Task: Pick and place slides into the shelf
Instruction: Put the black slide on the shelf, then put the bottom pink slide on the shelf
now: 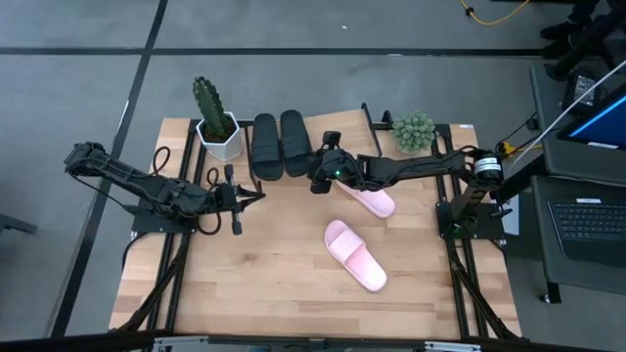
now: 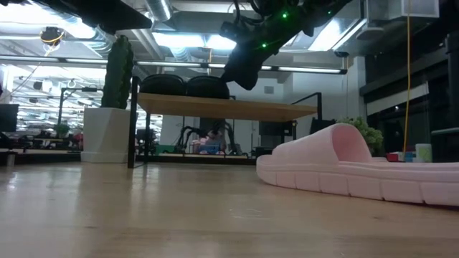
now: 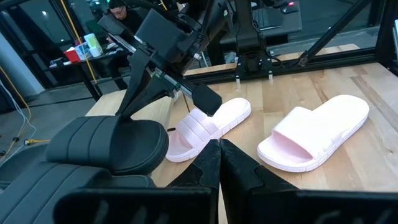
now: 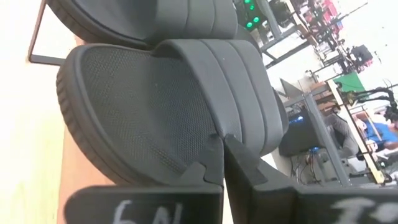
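Observation:
Two black slides (image 1: 280,145) lie side by side on the shelf (image 2: 229,107), soles on its plank top, at its left end. Two pink slides rest sole-down on the table: one (image 1: 372,200) close to the shelf, the other (image 1: 354,254) nearer the table's middle. My right gripper (image 1: 321,178) is shut and has its fingertips against the right black slide (image 4: 168,106), at its strap. My left gripper (image 1: 236,198) is shut and waits left of the shelf, above the table.
A cactus in a white pot (image 1: 217,132) stands at the shelf's left end. A small green plant (image 1: 414,130) sits at its right end. The shelf's plank right of the black slides is bare. Black frame rails run along both table sides.

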Robot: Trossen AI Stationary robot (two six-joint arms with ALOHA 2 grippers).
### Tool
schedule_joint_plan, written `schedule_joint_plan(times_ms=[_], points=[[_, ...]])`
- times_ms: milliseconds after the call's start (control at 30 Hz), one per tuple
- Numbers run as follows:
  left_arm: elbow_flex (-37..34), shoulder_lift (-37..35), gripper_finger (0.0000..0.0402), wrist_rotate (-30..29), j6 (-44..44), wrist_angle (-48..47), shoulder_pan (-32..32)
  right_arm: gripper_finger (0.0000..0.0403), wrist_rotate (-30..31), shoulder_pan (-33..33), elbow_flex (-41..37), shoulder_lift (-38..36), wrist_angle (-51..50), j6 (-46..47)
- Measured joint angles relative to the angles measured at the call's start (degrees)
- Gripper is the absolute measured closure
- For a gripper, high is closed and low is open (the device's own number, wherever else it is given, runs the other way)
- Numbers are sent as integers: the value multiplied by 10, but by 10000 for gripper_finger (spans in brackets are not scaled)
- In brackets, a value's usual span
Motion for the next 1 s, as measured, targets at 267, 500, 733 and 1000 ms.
schedule_joint_plan(times_ms=[267, 500, 733, 1000], points=[[0, 0, 401, 0, 0, 0, 0, 402, -9, 0, 0, 0, 4, -1], [0, 0, 401, 0, 0, 0, 0, 368, -11, 0, 0, 0, -10, 5], [0, 0, 401, 0, 0, -3, 0, 313, -13, 0, 0, 0, -15, 1], [0, 0, 401, 0, 0, -12, 0, 265, -13, 2, 0, 0, -13, 1]])
